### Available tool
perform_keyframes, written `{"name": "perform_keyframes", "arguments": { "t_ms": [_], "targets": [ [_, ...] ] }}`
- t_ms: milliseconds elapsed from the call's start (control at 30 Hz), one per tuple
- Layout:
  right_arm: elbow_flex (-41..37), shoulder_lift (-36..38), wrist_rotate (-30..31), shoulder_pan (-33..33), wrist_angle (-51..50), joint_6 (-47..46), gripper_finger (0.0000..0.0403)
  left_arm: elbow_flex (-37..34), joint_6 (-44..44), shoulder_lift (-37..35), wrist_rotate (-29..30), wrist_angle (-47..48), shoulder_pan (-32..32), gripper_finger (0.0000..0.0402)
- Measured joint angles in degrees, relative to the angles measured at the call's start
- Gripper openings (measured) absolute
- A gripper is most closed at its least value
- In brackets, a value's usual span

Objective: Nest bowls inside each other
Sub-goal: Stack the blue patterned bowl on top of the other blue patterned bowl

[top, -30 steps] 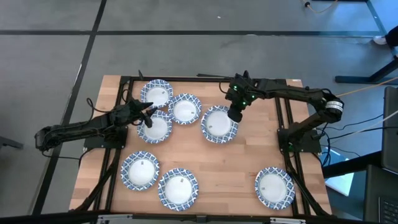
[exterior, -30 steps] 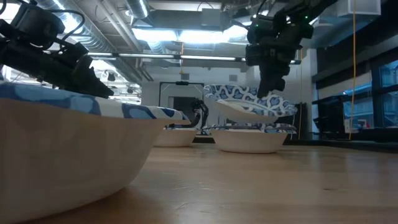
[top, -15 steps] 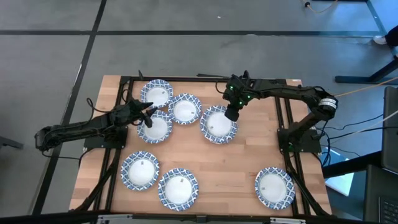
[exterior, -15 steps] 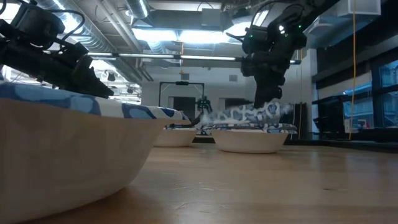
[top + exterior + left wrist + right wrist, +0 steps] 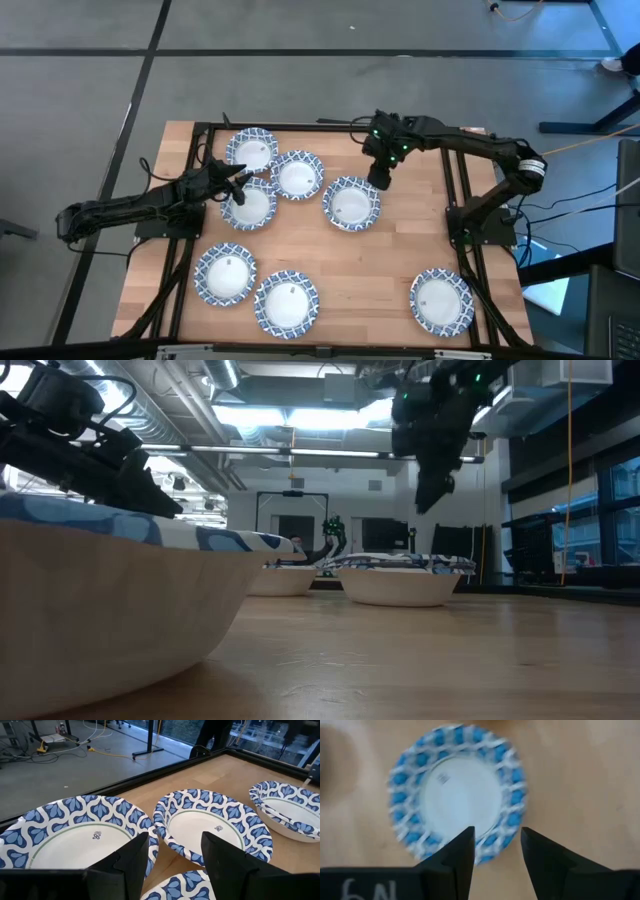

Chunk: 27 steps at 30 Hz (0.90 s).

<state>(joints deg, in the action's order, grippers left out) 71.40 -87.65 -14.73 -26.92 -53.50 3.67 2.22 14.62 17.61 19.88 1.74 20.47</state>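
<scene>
Hovering w/ fingers apart and empty, right gripper (image 5: 380, 181) sits just off the centre stack's (image 5: 351, 203) far rim; left gripper (image 5: 240, 187), also spread, idles nr left-edge bowls (image 5: 262, 177).

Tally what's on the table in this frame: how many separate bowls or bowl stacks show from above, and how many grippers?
Bowl positions seen from above, blue-and-white patterned: 7, the middle bowl looking like a nested stack.
Grippers: 2, the left gripper and the right gripper.
Total: 9.
</scene>
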Motion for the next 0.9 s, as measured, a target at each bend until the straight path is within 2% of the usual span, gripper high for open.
{"name": "perform_keyframes", "arguments": {
  "t_ms": [133, 267, 567, 700, 900],
  "targets": [
    [-1.0, 5.1, -2.0, 2.2, -5.5, 0.9, 0.0161, 0.0, 0.0, 0.0, 0.0, 0.0, 0.0, 0.0176],
    [-4.9, 13.5, -4.6, 5.5, -5.8, -0.3, 0.0161, 0.0, 0.2, 0.0, 0.0, 0.0, 0.0, 0.0176],
    [-16.2, 32.0, -0.3, 19.2, -5.9, -21.3, 0.0161, 0.0, 0.2, 0.0, 0.0, 0.0, 0.0, 0.0176],
    [-21.4, 34.9, -0.4, 27.6, -6.1, -29.9, 0.0161, 0.0, 0.2, 0.0, 0.0, 0.0, 0.0, 0.0176],
    [-26.3, 32.8, -0.4, 38.1, -5.7, -35.5, 0.0161, 0.0, 0.2, 0.0, 0.0, 0.0, 0.0, 0.0176]
  ]
}}
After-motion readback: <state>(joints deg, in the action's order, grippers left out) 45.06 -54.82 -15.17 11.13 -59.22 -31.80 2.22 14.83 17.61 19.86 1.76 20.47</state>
